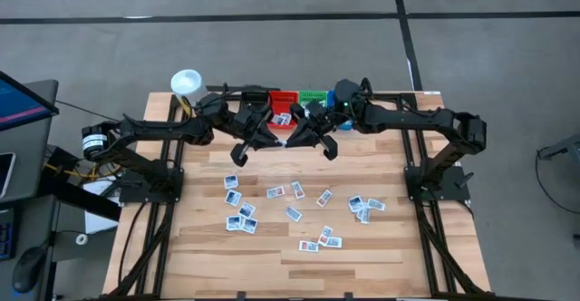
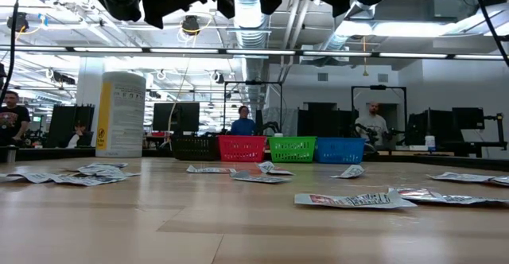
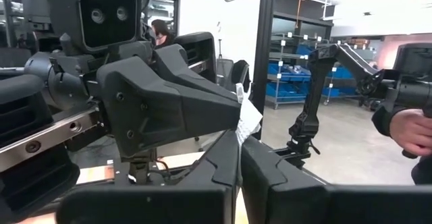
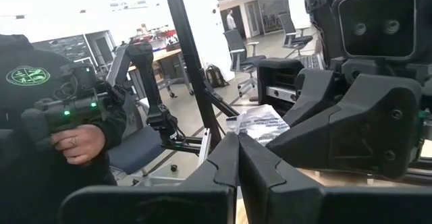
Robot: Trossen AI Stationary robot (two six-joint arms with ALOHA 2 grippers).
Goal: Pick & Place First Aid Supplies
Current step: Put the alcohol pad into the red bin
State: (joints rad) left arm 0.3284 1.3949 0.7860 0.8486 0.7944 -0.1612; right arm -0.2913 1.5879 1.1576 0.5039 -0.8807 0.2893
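Observation:
Many small white first aid packets [image 1: 292, 214] lie flat and scattered on the wooden table [image 1: 381, 265]; the low view shows them too [image 2: 354, 199]. Both arms are raised over the table's far middle, fingertips meeting. One white packet [image 3: 248, 120] stands between them and also shows in the right wrist view [image 4: 260, 124]. My left gripper [image 3: 240, 158] and my right gripper [image 4: 237, 151] are both shut on it. In the high view my left gripper [image 1: 275, 137] and my right gripper [image 1: 300, 136] face each other just in front of the bins. My left gripper pinches the packet's lower edge [image 3: 244, 137] between its two fingertips, coming level from the table's left. The packet stands up past the fingertips, clear of the table. My right gripper pinches the same packet at an edge [image 4: 241, 133], level from the table's right; its own fingers hide the exact spot.
Black [image 2: 195, 147], red [image 2: 242, 147], green [image 2: 292, 149] and blue [image 2: 339, 149] bins stand in a row at the far edge. A white-capped bottle [image 1: 186, 82] is at the far left corner. A person's hand [image 4: 75, 143] holds a controller beyond the table.

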